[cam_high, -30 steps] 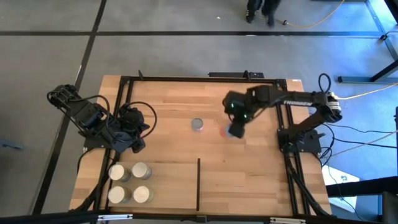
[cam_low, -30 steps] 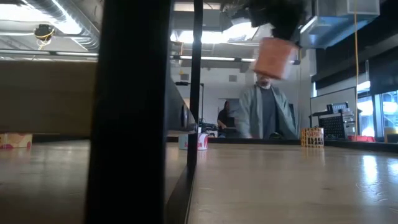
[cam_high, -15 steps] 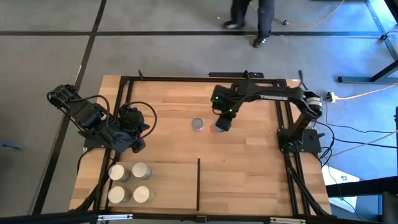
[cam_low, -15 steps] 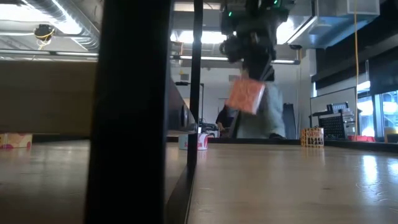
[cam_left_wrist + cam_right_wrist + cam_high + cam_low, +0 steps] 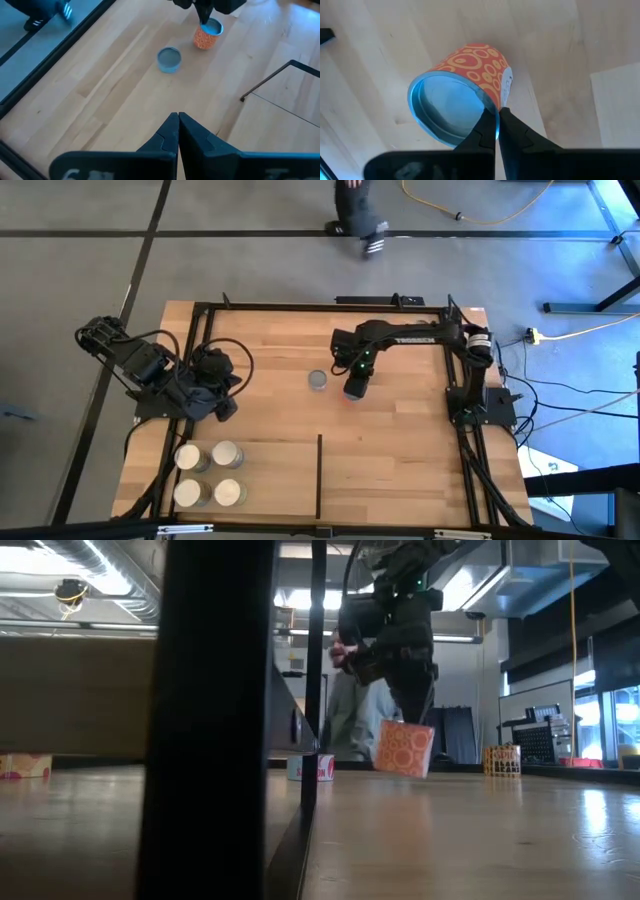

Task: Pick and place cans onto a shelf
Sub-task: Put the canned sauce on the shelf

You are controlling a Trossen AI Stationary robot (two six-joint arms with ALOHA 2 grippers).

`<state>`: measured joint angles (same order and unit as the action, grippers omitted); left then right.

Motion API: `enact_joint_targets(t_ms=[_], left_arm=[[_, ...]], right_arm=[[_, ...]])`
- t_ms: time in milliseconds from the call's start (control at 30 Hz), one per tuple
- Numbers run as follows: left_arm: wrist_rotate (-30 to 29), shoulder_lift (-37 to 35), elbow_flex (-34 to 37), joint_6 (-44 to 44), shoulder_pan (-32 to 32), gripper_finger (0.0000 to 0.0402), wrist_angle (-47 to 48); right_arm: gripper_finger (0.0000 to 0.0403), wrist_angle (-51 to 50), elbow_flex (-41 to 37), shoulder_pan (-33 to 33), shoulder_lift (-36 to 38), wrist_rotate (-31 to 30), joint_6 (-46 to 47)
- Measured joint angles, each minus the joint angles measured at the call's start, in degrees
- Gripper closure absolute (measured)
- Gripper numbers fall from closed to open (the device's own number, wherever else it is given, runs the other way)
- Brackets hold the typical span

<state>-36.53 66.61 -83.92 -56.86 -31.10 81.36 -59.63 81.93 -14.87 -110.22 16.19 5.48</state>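
Note:
My right gripper [image 5: 352, 386] is shut on an orange can with a circle pattern [image 5: 470, 75] at the table's middle, low over the wood. The can also shows in the low view [image 5: 404, 748] and the left wrist view [image 5: 207, 36]. A short blue-grey can [image 5: 318, 380] stands on its base just left of it. Several pale-topped cans [image 5: 208, 475] stand on the light-wood shelf [image 5: 270, 480] at the near left, left of its black divider [image 5: 319, 475]. My left gripper [image 5: 178, 122] is shut and empty at the table's left [image 5: 215, 395]. My right gripper pinches the orange can's top rim [image 5: 491, 106], one finger over the recessed blue-grey top and one outside on the label. The fingers come from above, pointing down. The can hangs slightly tilted [image 5: 404, 748]; whether its base touches the table I cannot tell.
A black frame [image 5: 300, 307] runs round the tabletop. A person's feet [image 5: 360, 225] show on the floor beyond the far edge, and a person [image 5: 345, 720] stands behind the table in the low view. Bare wood [image 5: 400, 470] lies right of the divider.
My right gripper has gone toward the table's left edge and down with the orange can, from well above the table to close over it, beside the blue-grey can. The can has stayed in the hold, slightly tilted. The person beyond the far edge has walked left.

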Motion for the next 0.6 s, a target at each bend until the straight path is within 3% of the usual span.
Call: enact_joint_targets(t_ms=[167,400,600], left_arm=[[0.0,0.0,0.0,0.0,0.03,0.0401,0.0],[0.0,0.0,0.0,0.02,0.03,0.0401,0.0],[0.0,0.0,0.0,0.41,0.03,0.0401,0.01]], right_arm=[[0.0393,0.01,0.0,0.04,-0.8,-0.02,-2.06],[0.0342,0.16,0.0,0.04,-0.78,-0.03,-1.74],[0.0339,-3.01,3.49,0.04,-0.78,-0.04,-1.49]])
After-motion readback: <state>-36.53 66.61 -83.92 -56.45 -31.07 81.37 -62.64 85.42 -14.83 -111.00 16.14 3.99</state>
